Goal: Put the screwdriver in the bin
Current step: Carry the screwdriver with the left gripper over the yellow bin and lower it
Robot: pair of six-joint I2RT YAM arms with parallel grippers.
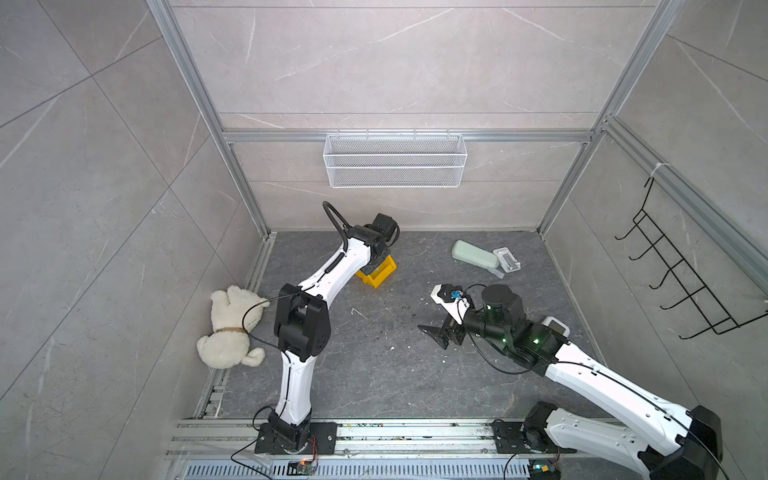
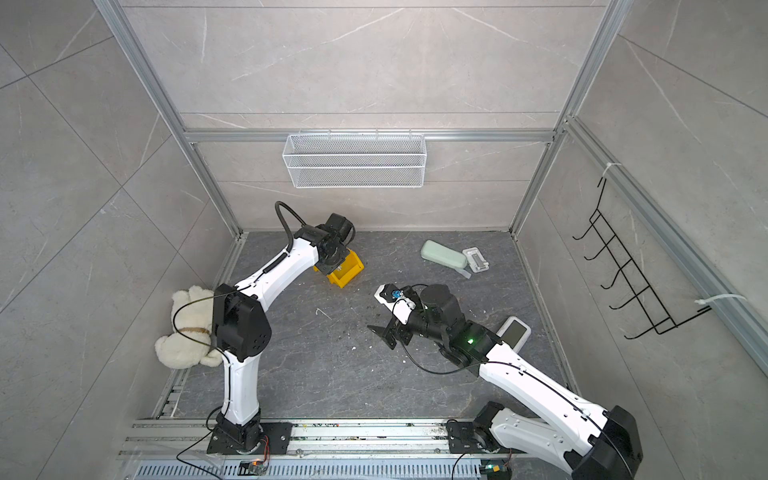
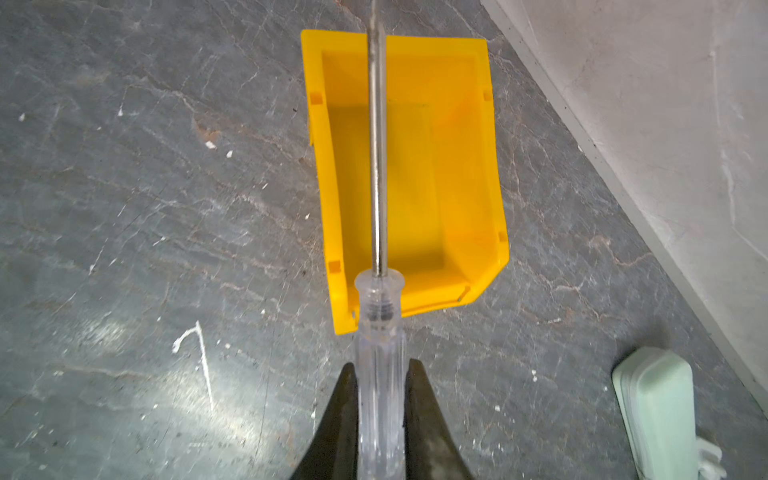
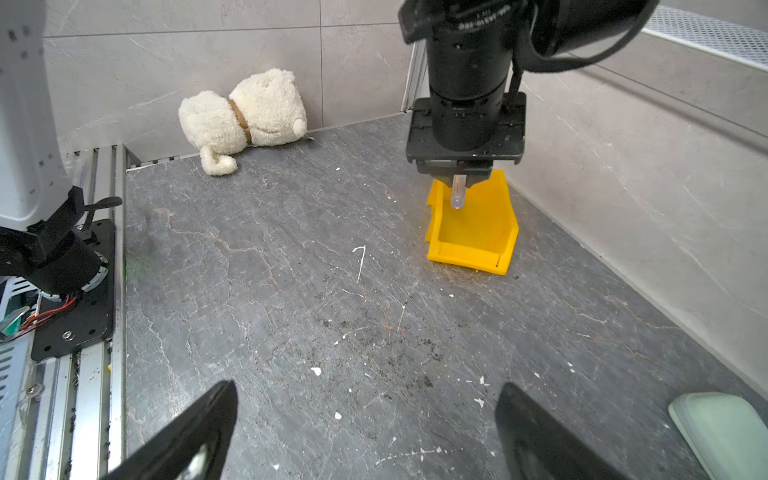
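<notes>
1. Top views: one yellow bin (image 1: 380, 277) sits on the floor near the back wall, partly covered by the left arm (image 1: 328, 274); the screwdriver is hidden under the wrist. The right gripper (image 1: 441, 334) hangs mid-floor, well apart from the bin. Also there are one plush toy (image 2: 187, 332), one pale green case (image 2: 442, 254), one wire basket (image 2: 355, 160) and one hook rack (image 2: 631, 282).
2. Left wrist view: the left gripper (image 3: 380, 370) pinches the clear handle of the single screwdriver (image 3: 379, 187), with the jaws pressed against both sides. The shaft reaches out over the bin's open inside.
3. Right wrist view: the right gripper's jaws are spread wide and hold nothing. Across the floor, the clear handle pokes down from the left gripper, above the bin.
</notes>
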